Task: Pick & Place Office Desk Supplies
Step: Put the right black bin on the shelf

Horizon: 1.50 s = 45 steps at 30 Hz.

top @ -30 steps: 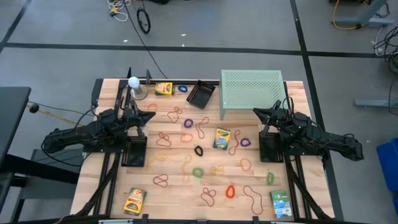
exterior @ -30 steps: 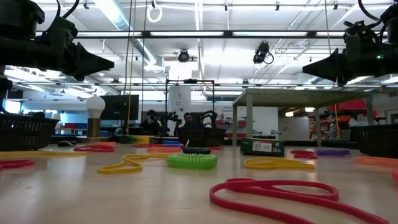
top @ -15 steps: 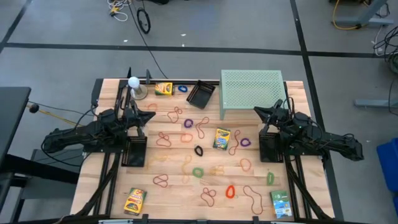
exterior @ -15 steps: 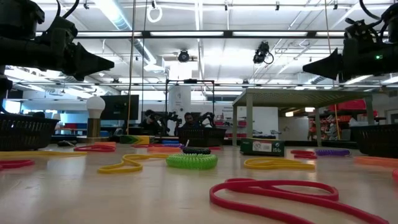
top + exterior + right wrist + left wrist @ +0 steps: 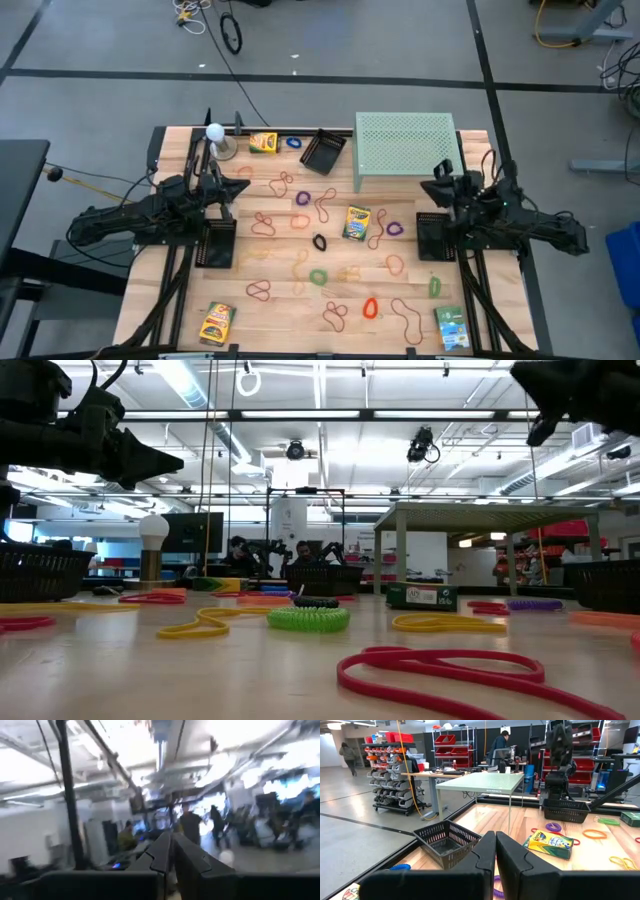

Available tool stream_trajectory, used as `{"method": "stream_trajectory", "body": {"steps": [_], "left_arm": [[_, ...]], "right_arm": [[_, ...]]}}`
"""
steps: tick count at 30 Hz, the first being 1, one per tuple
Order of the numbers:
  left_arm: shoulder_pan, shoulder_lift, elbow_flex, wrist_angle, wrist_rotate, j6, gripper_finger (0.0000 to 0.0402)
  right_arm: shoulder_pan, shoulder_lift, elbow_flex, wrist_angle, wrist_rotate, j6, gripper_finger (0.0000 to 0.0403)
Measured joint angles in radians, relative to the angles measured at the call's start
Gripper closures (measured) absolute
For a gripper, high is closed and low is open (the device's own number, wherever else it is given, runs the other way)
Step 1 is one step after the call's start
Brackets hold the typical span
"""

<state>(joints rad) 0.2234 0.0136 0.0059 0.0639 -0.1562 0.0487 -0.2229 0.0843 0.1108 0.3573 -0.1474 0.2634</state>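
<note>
Rubber-band loops lie flat across the wooden table, among them a green one [image 5: 318,276], a red one [image 5: 370,307] and a purple one [image 5: 302,198]. Crayon boxes lie at the far edge [image 5: 263,142], in the middle [image 5: 357,222] and at the near left [image 5: 217,321]. My left gripper [image 5: 240,186] hangs level above the table's left side, shut and empty [image 5: 495,840]. My right gripper [image 5: 426,189] hangs above the right side, tipped upward, shut and empty [image 5: 170,842].
A green mesh shelf [image 5: 405,150] stands at the far right. Black baskets sit at the far middle [image 5: 323,150], under my left arm [image 5: 217,243] and under my right arm [image 5: 434,238]. A white ball on a stand [image 5: 215,135] is at the far left. A green box [image 5: 451,327] lies near right.
My right gripper has risen, tipped its fingers upward and rolled at the wrist, drawing back a little toward the table's right edge. It stays shut. Nothing on the table has moved.
</note>
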Motion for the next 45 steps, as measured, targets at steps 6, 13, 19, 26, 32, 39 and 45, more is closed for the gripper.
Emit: {"method": "stream_trajectory", "body": {"steps": [6, 13, 19, 26, 32, 39, 45], "left_arm": [[0.000, 0.000, 0.000, 0.000, 0.000, 0.000, 0.0381], [0.000, 0.000, 0.000, 0.000, 0.000, 0.000, 0.0381], [0.000, 0.000, 0.000, 0.000, 0.000, 0.000, 0.0381], [0.000, 0.000, 0.000, 0.000, 0.000, 0.000, 0.0381], [0.000, 0.000, 0.000, 0.000, 0.000, 0.000, 0.0381], [0.000, 0.000, 0.000, 0.000, 0.000, 0.000, 0.0381], [0.000, 0.000, 0.000, 0.000, 0.000, 0.000, 0.0381]], "right_arm": [[0.152, 0.183, 0.206, -0.445, 0.209, 0.055, 0.0396], [0.458, 0.468, 0.347, -0.764, 0.556, 0.365, 0.0399], [0.708, 0.682, 0.434, -0.855, 0.742, 0.645, 0.0401], [0.866, 0.933, 0.640, -1.167, 0.823, 1.010, 0.0402], [0.876, 1.157, 0.860, -1.554, 0.642, 1.211, 0.0401], [0.919, 1.275, 0.946, -1.643, 0.411, 1.075, 0.0378], [0.988, 1.330, 0.944, -1.635, 0.316, 1.017, 0.0331]]}}
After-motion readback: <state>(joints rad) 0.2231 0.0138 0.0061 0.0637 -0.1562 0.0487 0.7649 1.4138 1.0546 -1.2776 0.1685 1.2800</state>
